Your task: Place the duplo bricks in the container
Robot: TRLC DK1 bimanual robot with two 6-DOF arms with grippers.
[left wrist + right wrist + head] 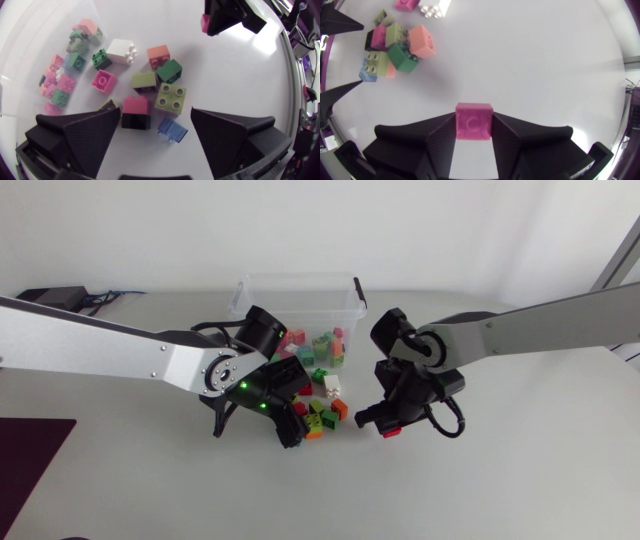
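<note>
Left pincer hangs open over the loose bricks, which lie on the tabletop just in front of the clear container. A pink-on-black brick sits between its fingers, gripped by neither. Right pincer, off the container's front right corner and apart from that heap, is clamped on a pink brick; more bricks lie inside the container.

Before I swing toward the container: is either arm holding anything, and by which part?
The right gripper holds a pink duplo brick, jaws pressing its two opposite side walls. The left gripper is open above the loose bricks, holding nothing.
</note>
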